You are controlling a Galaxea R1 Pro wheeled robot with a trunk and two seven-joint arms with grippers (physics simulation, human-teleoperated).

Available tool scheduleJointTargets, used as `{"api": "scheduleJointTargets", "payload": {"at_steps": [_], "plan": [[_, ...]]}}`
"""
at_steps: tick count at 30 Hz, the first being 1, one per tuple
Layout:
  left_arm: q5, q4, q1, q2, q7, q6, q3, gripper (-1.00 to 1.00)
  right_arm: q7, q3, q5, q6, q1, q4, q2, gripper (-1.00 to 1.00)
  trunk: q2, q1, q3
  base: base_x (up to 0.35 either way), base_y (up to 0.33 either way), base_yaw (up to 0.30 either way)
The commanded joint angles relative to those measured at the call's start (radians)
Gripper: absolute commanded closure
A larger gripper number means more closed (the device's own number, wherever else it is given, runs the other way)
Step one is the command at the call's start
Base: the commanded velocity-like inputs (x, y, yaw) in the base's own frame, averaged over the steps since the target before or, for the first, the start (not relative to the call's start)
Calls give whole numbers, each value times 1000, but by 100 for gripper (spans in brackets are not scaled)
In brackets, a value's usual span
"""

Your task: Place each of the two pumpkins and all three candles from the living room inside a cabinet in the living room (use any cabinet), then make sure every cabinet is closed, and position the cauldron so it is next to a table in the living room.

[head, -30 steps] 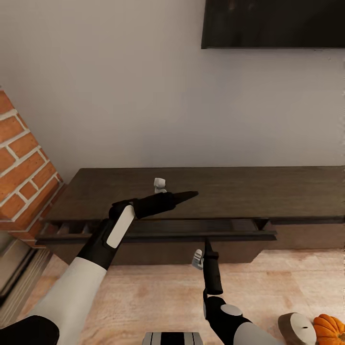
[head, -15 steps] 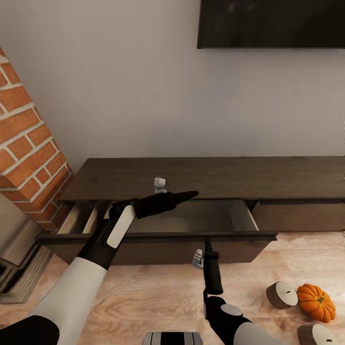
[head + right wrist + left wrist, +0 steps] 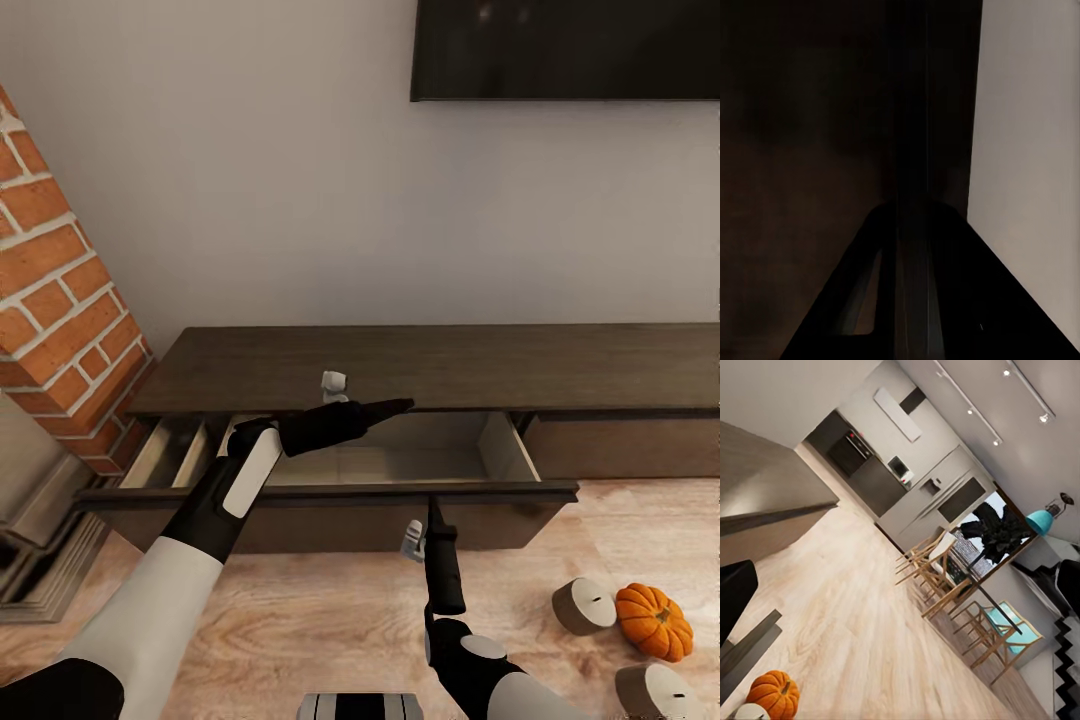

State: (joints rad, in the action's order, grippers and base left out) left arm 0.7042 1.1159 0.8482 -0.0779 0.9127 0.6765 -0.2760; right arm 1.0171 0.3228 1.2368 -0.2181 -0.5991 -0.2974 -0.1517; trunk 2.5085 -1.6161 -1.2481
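A: Compare with a second ago: drawer (image 3: 400, 465) of the cabinet (image 3: 450, 365), then barely ajar, now drawn wide, pale inside laid bare. Some shift of the camera too, hence more floor (image 3: 300, 620) at the right.

B: Step in hand?

A: Judged as opening just finished, loading not yet begun. Nothing in the drawer so far.

B: Claws?

A: Left claw (image 3: 385, 407) above the open drawer, tips spread wide apart, carrying nothing. Right claw (image 3: 432, 518) upright at the drawer's front edge; spread or closed, cannot tell, the wrist view there too dark.

B: And the goods?

A: On the floor, right of the right arm: pumpkin (image 3: 654, 621) just beside one candle (image 3: 584, 605), second candle (image 3: 655, 692) nearer the robot. Same pumpkin (image 3: 772, 694) in the left wrist view.

B: Next move?

A: Probably: free the right claw, swing rightward and down, spread wide for the round pumpkin.

B: Obstacles?

A: Protruding drawer front across any low reach. Brick pillar (image 3: 50, 330) at the left and television (image 3: 565, 50) above, both well apart.
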Motion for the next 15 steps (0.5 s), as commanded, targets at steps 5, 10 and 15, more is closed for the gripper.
{"api": "scheduleJointTargets", "payload": {"at_steps": [5,10,15], "plan": [[0,0,0,0,0,0,0,-100,-9,4,-3,8,1,7,0,100,0,0,0,-192,0,0],[0,0,0,0,0,0,0,-100,-9,4,-3,8,1,7,1,100,0,0,0,-100,0,0],[0,-1,0,0,0,0,0,-100,-9,4,-3,8,1,7,1,100,0,0,0,-101,0,0]]}}
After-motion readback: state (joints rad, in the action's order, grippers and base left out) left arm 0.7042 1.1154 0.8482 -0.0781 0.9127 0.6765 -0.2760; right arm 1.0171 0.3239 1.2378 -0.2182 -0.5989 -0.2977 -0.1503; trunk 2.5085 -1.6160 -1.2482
